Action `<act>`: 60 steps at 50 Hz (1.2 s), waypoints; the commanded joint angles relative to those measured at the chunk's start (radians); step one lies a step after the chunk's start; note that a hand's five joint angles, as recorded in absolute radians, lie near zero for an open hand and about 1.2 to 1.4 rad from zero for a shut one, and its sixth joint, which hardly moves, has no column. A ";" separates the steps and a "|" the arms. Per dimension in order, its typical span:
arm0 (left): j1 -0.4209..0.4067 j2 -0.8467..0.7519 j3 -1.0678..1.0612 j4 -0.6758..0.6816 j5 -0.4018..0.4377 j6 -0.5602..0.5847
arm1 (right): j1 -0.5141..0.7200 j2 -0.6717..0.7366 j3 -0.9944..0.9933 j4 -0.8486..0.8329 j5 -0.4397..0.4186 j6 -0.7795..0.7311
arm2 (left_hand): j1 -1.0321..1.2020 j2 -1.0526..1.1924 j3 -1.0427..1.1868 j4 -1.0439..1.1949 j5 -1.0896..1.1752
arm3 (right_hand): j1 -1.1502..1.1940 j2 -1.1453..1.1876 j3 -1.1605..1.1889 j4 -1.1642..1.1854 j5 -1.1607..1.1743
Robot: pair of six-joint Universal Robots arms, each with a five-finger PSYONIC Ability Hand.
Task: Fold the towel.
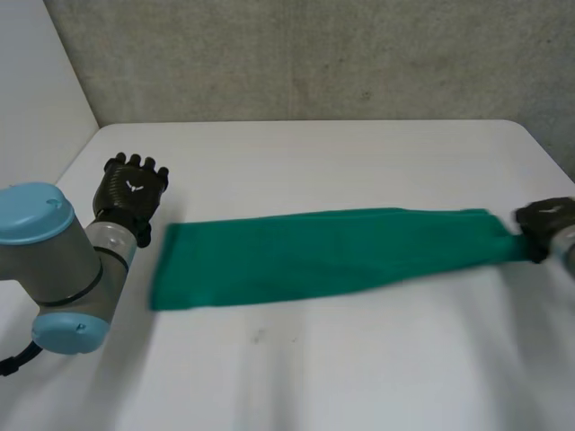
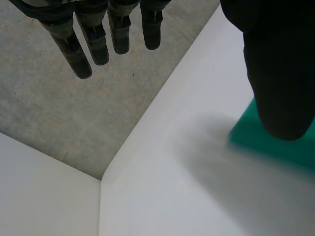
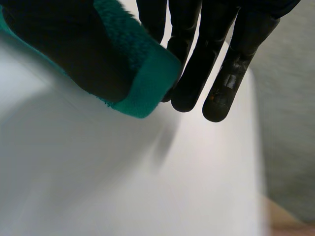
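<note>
We see a green towel [image 1: 314, 256] stretched across the white table [image 1: 359, 368], right hand [image 1: 546, 223] pinching 1 end, left hand [image 1: 133, 190] beside the other, fingers [image 2: 98, 44] straight.

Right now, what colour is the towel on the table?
The towel is plain green, no pattern; it shows best in the head view.

Head camera looks down over the table [image 1: 359, 377]; 2 wrist cameras sit close, sharing the towel [image 1: 314, 256].
</note>
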 commanded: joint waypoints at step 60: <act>-0.333 -0.068 0.211 -0.018 -0.001 -0.259 | 0.266 -0.153 0.299 -0.142 -0.166 0.123 | -0.017 -0.019 -0.026 -0.018 -0.021 | -0.587 -0.806 -0.815 -0.825 -0.785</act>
